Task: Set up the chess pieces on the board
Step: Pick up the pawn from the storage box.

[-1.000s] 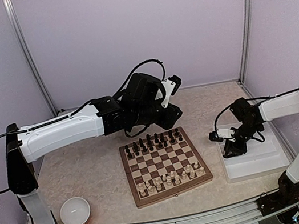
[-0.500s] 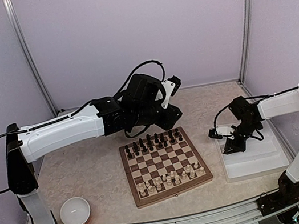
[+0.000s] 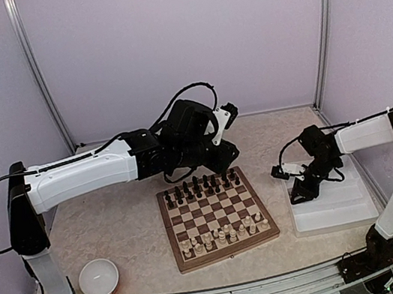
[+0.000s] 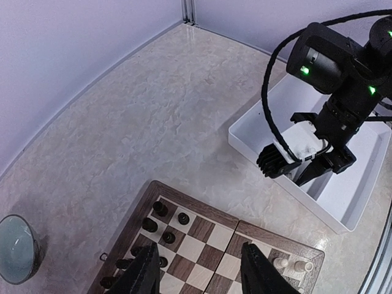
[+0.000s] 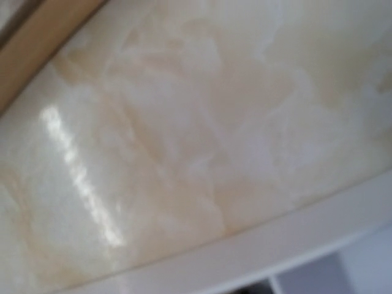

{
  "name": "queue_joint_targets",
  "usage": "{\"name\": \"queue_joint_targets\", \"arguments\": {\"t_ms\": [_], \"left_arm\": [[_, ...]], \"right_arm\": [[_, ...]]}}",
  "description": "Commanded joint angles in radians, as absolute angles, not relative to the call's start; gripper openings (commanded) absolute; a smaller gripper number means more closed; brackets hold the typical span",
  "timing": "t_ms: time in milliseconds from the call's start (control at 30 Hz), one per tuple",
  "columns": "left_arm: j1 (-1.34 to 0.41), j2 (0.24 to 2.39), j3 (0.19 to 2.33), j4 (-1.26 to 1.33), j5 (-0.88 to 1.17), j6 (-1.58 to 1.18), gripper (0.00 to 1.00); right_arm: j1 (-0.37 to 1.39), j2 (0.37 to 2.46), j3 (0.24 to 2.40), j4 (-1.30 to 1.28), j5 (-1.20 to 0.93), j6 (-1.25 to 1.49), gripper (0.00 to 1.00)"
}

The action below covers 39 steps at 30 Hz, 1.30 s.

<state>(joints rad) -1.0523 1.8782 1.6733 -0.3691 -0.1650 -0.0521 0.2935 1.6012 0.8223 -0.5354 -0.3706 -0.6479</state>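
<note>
The right gripper (image 3: 298,193) had edged toward the board (image 3: 216,209) above the white tray (image 3: 338,218), its grip impossible to tell, the left gripper (image 4: 199,248) gaped empty, and cream chess pieces (image 3: 223,235) seemingly almost filled the board's near rows.

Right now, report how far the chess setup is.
Mostly done: cream chess pieces stand in the board's near rows, dark chessmen in the far rows. In hand: nothing visible; the left gripper is open over the far edge, the right gripper at the white tray. Left: unclear if pieces are missing.
</note>
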Motion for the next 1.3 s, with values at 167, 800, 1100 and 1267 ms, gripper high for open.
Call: {"name": "queue_joint_targets", "arguments": {"t_ms": [167,800,1100,1267], "left_arm": [[-1.049,1.85,1.652,-0.363,-0.158,-0.078,0.46],[-1.051,1.831,1.612,-0.299,-0.066,-0.145,0.46],[-1.045,1.877,1.611,-0.153,0.182,-0.321,0.46],[-1.027,1.905,1.584,-0.024,0.32,-0.442,0.46]], "right_arm": [[0.298,1.652,0.862,-0.501,-0.286,-0.54,0.27],[0.296,1.391,0.814,-0.566,-0.335,-0.576,0.07],[0.313,1.197,0.89,-0.641,-0.654,-0.659,0.09],[0.365,1.189,0.948,-0.674,-0.718,-0.683,0.09]]}}
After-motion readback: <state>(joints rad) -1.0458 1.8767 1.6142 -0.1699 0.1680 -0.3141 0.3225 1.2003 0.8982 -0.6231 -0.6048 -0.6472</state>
